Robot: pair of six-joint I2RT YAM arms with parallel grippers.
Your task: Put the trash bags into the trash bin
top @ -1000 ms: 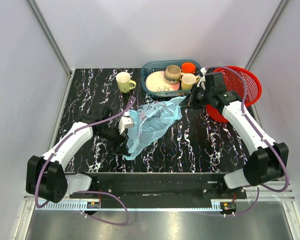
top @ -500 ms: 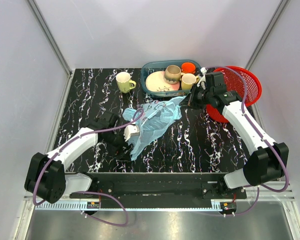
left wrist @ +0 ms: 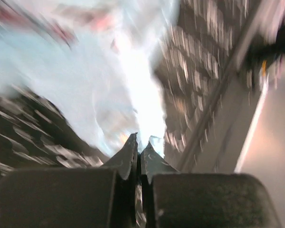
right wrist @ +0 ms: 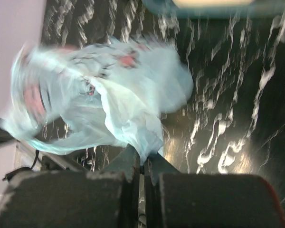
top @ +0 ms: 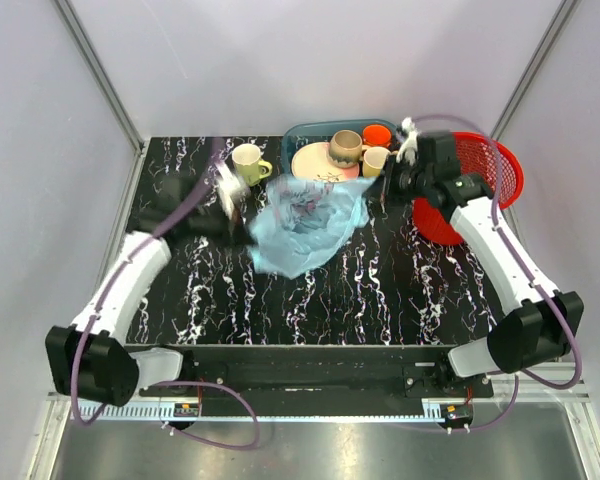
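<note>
The left fingers (left wrist: 127, 154) and the right fingers (right wrist: 126, 164) each clamp an opposite edge of the blue bag (top: 305, 225), so it hangs stretched between them above the surface (top: 400, 290), near the red basket (top: 500, 165), not yet in it. Held wide, it probably needs gathering to fit.

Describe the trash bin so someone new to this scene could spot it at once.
Look at the far right corner of the black marbled table. Right of the teal dish tray sits the trash bin, partly hidden by the right arm. It is the only round red basket with lattice walls.
</note>
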